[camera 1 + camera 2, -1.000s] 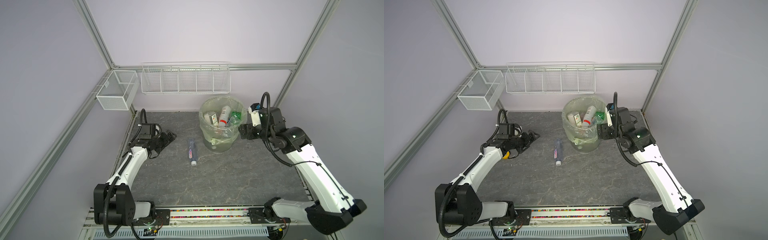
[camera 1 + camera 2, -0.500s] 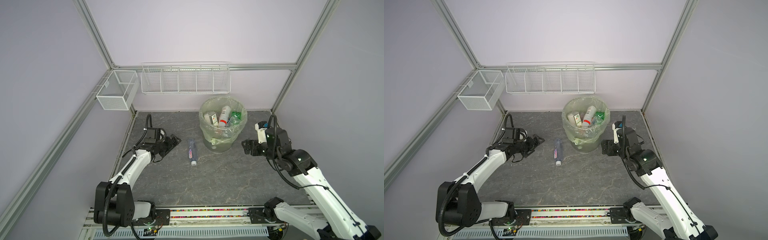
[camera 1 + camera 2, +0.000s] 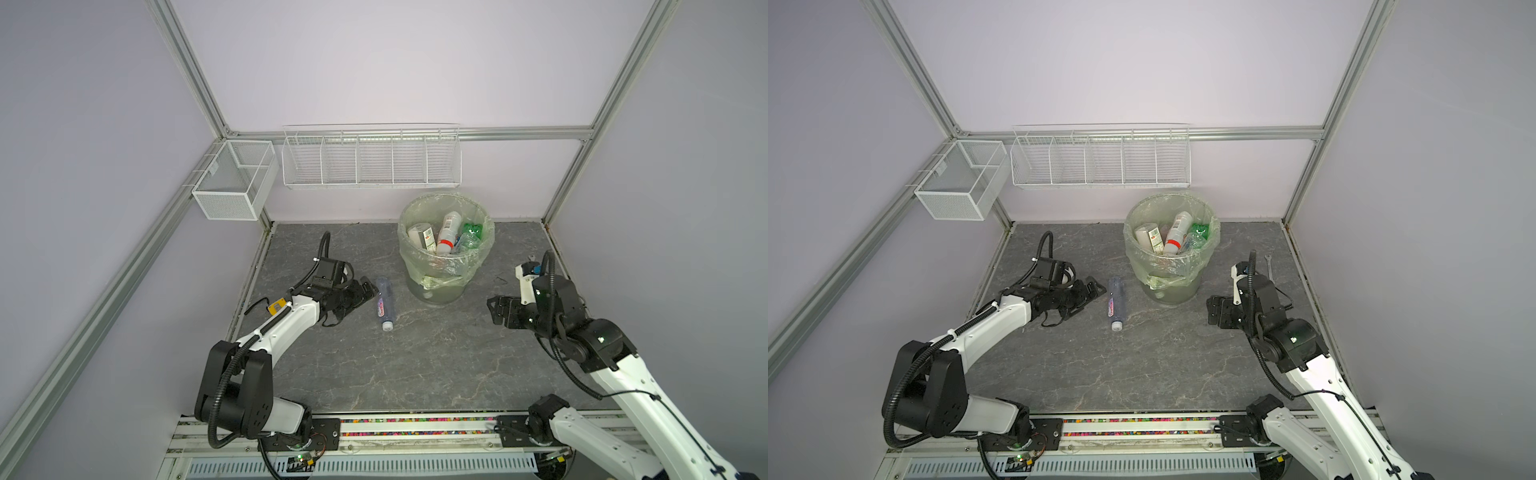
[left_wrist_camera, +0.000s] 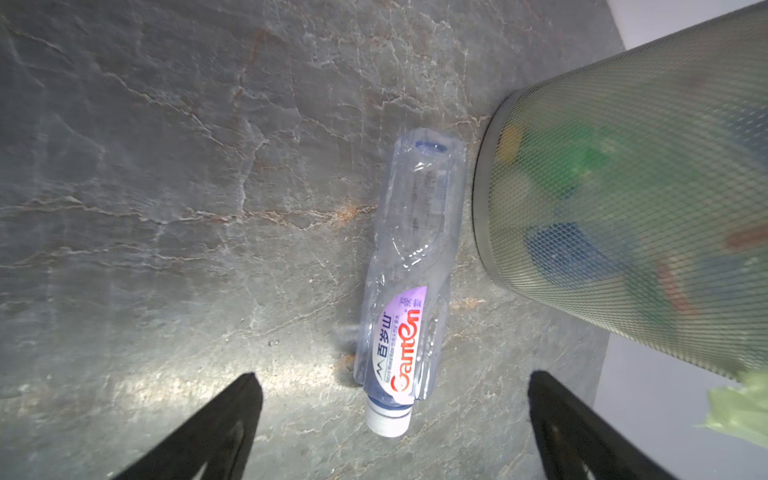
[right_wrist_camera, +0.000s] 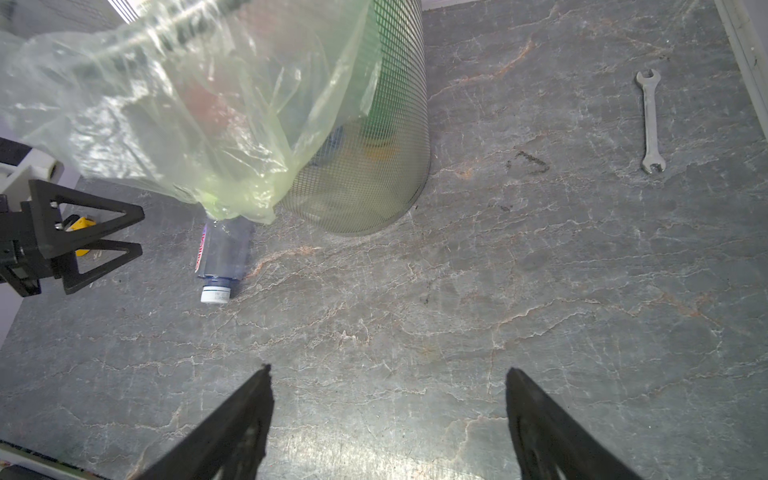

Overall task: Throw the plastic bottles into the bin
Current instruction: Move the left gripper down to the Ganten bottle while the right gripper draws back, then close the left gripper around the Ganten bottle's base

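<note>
Grey, stone-patterned table [image 3: 415, 374] fills the lower half of both top views. Just above its centre stands the bin [image 3: 440, 291], with several bottles [image 3: 446, 232] already inside. One bottle [image 3: 384, 305] is not yet in. It lies flat just left of the bin's foot, a little left of frame centre. Its long axis runs almost straight up and down the frame, with the white cap toward the lower edge.

The left gripper [image 3: 368, 294] sits immediately left of that bottle, level with its upper half. Its tips aim rightward at the bottle, very near it but apparently not touching. It is spread wide with nothing between its fingers. The right gripper [image 3: 492, 309] hangs right of centre, on the far side of the bin and well apart from the bottle. It is also spread and empty.

The left gripper is plainly the nearer one, so the pick looks to be its job. The bottle lies to its right, with the bin just beyond. In the left wrist view the cap end shows between the two fingertips, yet the top views suggest a sideways approach. I cannot tell for sure whether the jaws cross the bottle's width or run along its length, and a grasp needs them across it.
</note>
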Robot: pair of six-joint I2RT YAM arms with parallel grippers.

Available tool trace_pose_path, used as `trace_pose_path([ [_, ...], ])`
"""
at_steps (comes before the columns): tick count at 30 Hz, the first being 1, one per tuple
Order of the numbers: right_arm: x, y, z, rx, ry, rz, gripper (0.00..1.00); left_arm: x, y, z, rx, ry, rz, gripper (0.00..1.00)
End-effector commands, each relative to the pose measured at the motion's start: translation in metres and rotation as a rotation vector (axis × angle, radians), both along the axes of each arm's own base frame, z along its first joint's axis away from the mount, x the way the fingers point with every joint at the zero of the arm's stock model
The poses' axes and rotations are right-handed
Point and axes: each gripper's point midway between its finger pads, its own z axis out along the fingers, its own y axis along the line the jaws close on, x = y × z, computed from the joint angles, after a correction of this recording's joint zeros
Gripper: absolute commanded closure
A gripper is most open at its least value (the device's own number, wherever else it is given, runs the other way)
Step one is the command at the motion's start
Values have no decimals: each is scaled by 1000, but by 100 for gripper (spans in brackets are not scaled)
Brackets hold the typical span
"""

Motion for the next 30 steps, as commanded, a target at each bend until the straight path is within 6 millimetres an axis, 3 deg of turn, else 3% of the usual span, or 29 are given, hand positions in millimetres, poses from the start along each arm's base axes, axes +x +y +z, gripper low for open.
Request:
trace_pose_path([
  [1, -4, -4, -8, 6, 22, -21, 11, 6, -7, -1, 29, -41, -4, 0],
  [25, -5, -3, -16, 5, 33, -14, 11, 6, -56, -40, 131, -6, -122, 7],
  [30, -2, -3, -23, -9, 45, -21, 12, 7, -48, -59, 230, 39, -121, 8],
])
